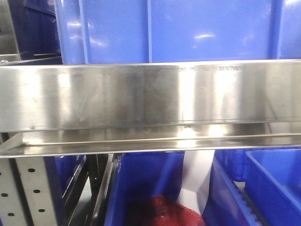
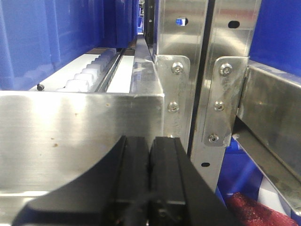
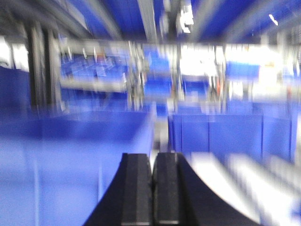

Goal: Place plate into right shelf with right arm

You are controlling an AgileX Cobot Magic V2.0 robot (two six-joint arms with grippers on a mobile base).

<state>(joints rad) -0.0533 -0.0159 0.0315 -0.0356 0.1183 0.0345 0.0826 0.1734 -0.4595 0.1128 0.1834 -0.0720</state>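
both jaws are pressed together on nothing: left gripper (image 2: 150, 188) at bottom centre facing the right shelf (image 1: 150, 96), right gripper (image 3: 151, 193) before blurred blue bins (image 3: 75, 155). no plate shows.

A big bin (image 1: 178, 30) sits on the shelf (image 1: 141, 96) rail. Under the rail are more bins (image 1: 275, 181), with a post (image 1: 23, 188) at the left.

Steel shelf (image 1: 141, 96): a wide brushed rail spans the front view, with a perforated grey upright (image 1: 21, 193) below at left. A blue bin (image 1: 178, 30) stands on the level above the rail; further blue bins (image 1: 273, 183) sit on the level beneath, one holding something red (image 1: 157, 212).
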